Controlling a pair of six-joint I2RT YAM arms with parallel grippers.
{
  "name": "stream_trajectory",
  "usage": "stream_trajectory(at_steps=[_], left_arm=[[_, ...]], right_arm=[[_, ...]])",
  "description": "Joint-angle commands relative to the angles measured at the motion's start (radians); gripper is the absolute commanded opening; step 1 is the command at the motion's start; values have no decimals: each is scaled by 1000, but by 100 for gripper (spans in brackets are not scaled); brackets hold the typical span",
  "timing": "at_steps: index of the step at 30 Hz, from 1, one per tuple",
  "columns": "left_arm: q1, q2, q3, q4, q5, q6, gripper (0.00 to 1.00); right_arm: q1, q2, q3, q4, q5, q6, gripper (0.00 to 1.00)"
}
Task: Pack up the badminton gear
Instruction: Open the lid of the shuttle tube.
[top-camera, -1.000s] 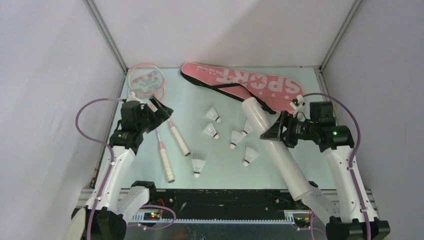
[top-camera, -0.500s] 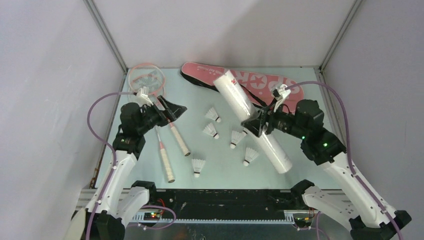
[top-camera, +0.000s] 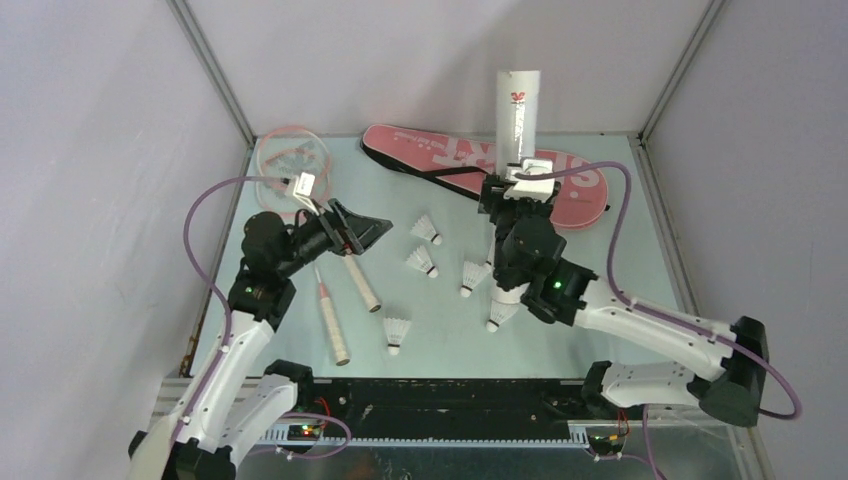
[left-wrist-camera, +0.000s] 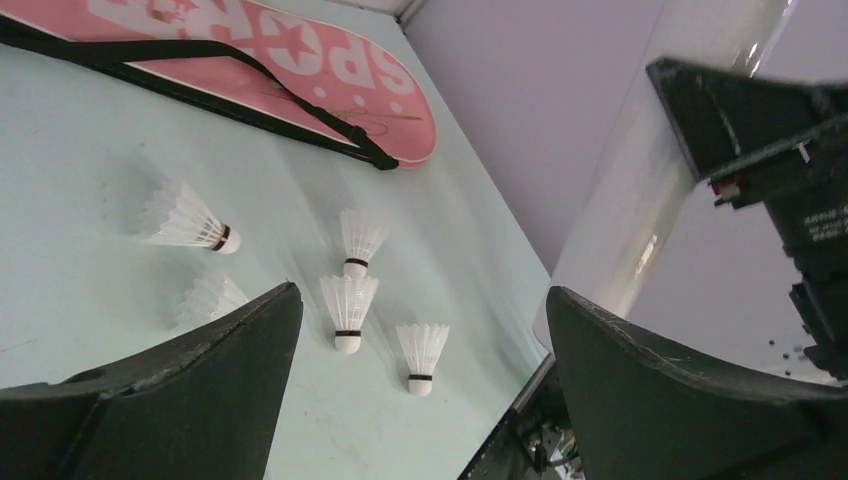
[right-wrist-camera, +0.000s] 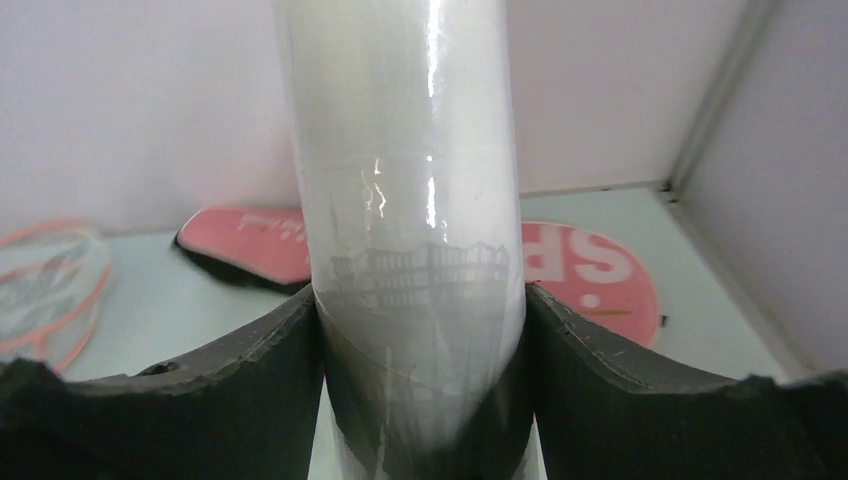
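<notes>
Right of centre, your right gripper (right-wrist-camera: 420, 300) clamps the tube (top-camera: 518, 110) upright (left gripper (left-wrist-camera: 422, 292) gapes empty); it could slip onto shuttlecocks (top-camera: 470, 277).

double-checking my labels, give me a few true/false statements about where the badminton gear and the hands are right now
The right hand grips the white tube, roughly upright. True.
The left hand is shut. False: it is open and holds nothing.
The shuttlecocks lie loose on the table. True.
The pink bag lies at the table's near edge. False: it lies along the far edge.
</notes>
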Motion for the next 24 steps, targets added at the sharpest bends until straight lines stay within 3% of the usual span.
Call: stream_trajectory(at_steps=[1, 5, 7, 9, 10, 13, 15, 20, 24], left_arm=[[-50, 14, 56, 44, 40, 65, 98], [-67, 51, 81, 66, 51, 61, 98], [-79, 68, 93, 75, 73, 75, 98], [-89, 81, 104, 78, 84, 90, 98], [-91, 84, 108, 83, 87, 95, 98], [-98, 97, 126, 99, 97, 111, 98], [-100, 102, 131, 128, 111, 112, 98], [-100, 127, 177, 200, 136, 91, 98], [-120, 170, 260, 270, 154, 24, 98]], right_arm=[[41, 56, 59, 540, 335, -366, 44], [63, 61, 59, 509, 307, -315, 45], [73, 39, 59, 385, 264, -210, 45], [67, -8, 59, 148, 128, -25, 46], [56, -53, 59, -17, -15, 138, 46], [-72, -147, 22, -201, -496, 344, 47], [-97, -177, -44, -148, -598, 314, 46], [-35, -182, -116, -13, -624, 127, 46], [-21, -157, -121, 10, -605, 90, 46]])
